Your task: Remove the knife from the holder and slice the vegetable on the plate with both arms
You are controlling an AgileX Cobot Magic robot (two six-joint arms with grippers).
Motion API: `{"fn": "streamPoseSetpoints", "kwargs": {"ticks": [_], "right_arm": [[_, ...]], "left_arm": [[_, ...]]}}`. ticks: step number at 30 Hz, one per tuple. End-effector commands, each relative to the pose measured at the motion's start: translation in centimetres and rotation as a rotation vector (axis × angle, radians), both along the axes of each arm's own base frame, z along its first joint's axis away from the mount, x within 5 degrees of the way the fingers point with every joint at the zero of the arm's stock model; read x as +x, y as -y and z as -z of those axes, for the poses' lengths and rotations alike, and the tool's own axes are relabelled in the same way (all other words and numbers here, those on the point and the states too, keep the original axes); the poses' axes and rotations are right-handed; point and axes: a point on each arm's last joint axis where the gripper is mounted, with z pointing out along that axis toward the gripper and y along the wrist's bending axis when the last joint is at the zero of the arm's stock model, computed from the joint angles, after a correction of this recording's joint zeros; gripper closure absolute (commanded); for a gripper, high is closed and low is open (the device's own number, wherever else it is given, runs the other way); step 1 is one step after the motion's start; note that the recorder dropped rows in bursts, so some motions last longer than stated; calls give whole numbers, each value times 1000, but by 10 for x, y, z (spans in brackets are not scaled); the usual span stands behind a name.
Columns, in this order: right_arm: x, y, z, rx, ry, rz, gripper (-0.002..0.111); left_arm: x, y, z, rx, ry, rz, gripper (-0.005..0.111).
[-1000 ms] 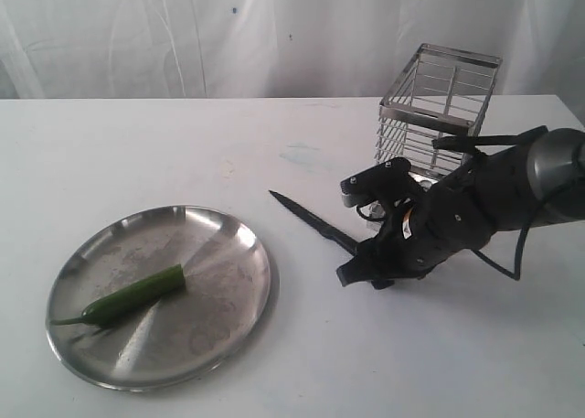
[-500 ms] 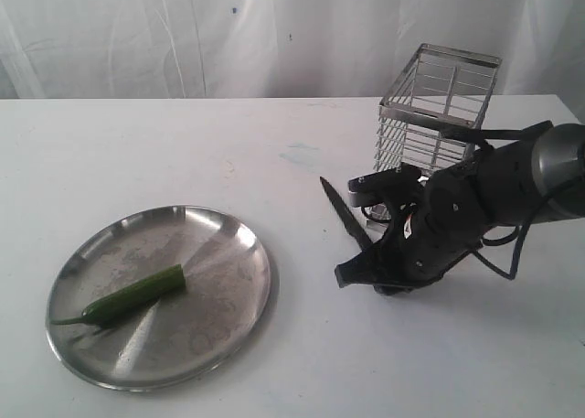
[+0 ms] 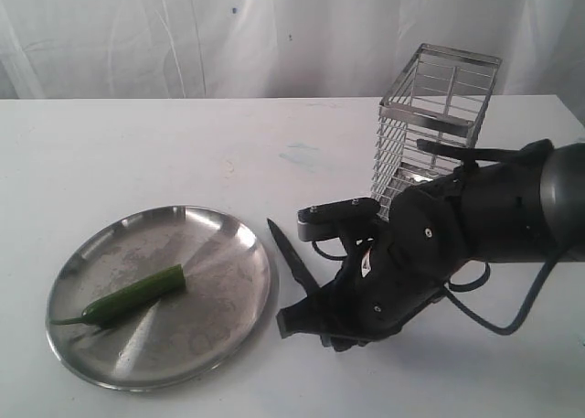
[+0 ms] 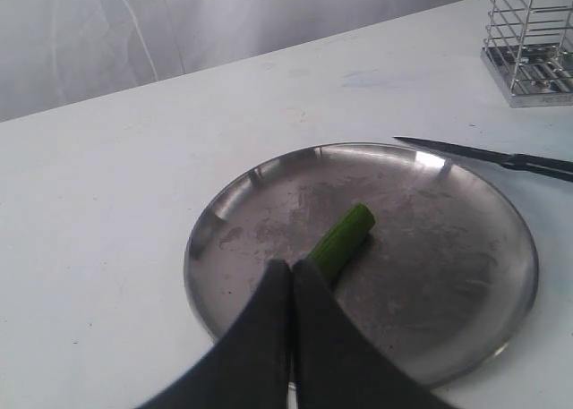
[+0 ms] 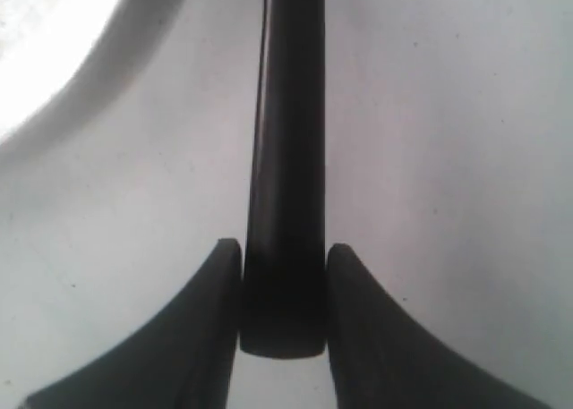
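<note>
Just right of the plate (image 3: 212, 310), the right gripper (image 5: 284, 251) is clamped on the knife (image 3: 291, 262) handle, blade tip beside the rim; the chili (image 4: 345, 234) lies on the plate; the left gripper (image 4: 291, 268) hangs off to the side, fingers pressed together, hiding the stem end; the wire holder (image 3: 439, 116) stands farther right of the plate, behind the arm; only the rim sits between blade and chili

Setting: lab-type robot test bench. Evidence: plain white table (image 3: 164, 134), white cloth backdrop (image 3: 183, 34) (creased, hung behind), black robot arm (image 3: 484, 217).
</note>
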Motion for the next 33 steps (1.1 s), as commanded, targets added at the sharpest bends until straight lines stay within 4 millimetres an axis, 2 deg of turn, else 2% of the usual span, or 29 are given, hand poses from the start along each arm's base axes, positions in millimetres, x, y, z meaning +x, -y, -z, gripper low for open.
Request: {"fn": "streamPoseSetpoints", "kwargs": {"ticks": [1, 4, 9, 13, 18, 24, 33], "right_arm": [[3, -4, -5, 70, 54, 69, 89], [5, -6, -7, 95, 78, 88, 101], [5, -5, -14, 119, 97, 104, 108], [1, -1, -34, 183, 177, 109, 108], [-10, 9, -46, 207, 223, 98, 108], [-17, 16, -53, 223, 256, 90, 108], [-14, 15, -64, 292, 318, 122, 108]], "left_arm": [[0, 0, 1, -7, -2, 3, 107], [0, 0, 1, -7, -2, 3, 107], [0, 0, 1, -7, -2, 3, 107], [0, 0, 1, -7, -2, 3, 107], [0, 0, 1, -7, -2, 3, 107], [0, 0, 1, -7, -2, 3, 107], [0, 0, 1, -7, -2, 3, 107]]}}
